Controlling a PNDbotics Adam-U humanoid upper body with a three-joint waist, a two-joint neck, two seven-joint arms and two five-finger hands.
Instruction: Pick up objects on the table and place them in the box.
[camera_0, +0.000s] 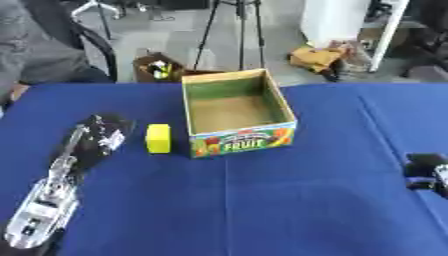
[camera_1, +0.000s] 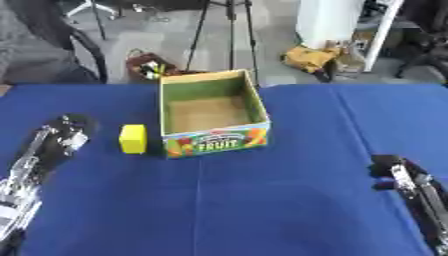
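A yellow block lies on the blue table, just left of an open cardboard fruit box whose inside looks bare. My left hand hovers above the table to the left of the block, a short gap away, its dark fingers blurred. My right hand is held up near the table's right edge, far from the box, with nothing seen in it.
Beyond the table's far edge stand a tripod, a brown bag and a yellow bundle on the floor. A person in grey sits at the far left corner.
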